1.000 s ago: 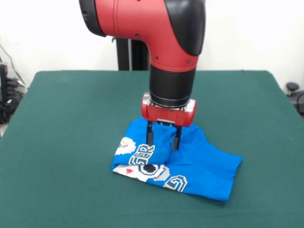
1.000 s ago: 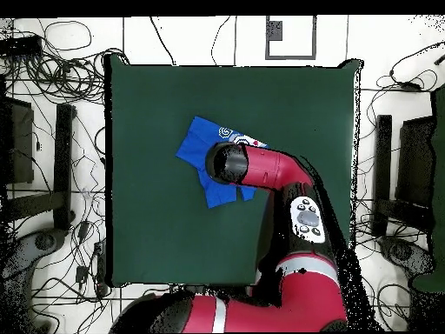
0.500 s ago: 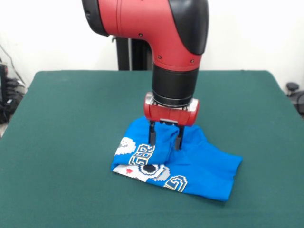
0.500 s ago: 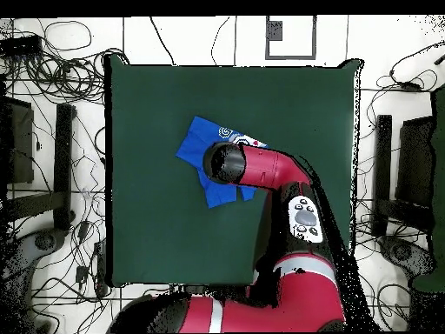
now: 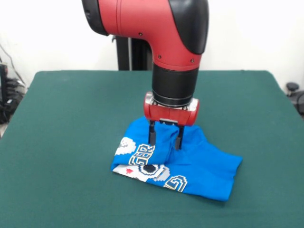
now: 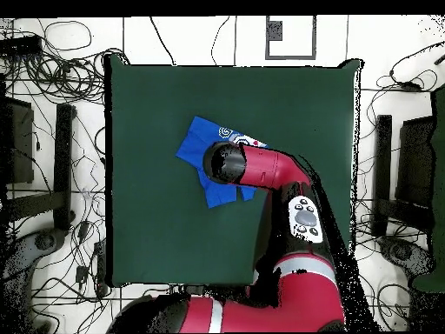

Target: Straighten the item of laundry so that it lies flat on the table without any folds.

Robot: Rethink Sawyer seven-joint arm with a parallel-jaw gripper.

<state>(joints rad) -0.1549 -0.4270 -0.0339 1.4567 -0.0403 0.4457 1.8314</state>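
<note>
The item of laundry [image 5: 204, 166] is a bright blue T-shirt lying crumpled and folded on the green table [image 5: 71, 118], with a white, black and yellow graphic along its near left edge. My gripper [image 5: 164, 140] points straight down over the shirt's upper middle. It is open, its two black fingers [image 5: 152, 137] reaching down to the cloth with a ridge of blue fabric between them. In the overhead view the arm [image 6: 261, 170] covers the gripper and much of the shirt [image 6: 193, 143], which lies left of the table's [image 6: 156, 226] centre.
Green cloth spreads wide on every side of the shirt. Cables and dark stands [image 6: 61, 165] lie on the floor beyond the table's edges in the overhead view. A black post [image 5: 128, 54] rises behind the table.
The arm and gripper shifted slightly to the right in the front view a second ago, then held still. The shirt's shape looks the same.
</note>
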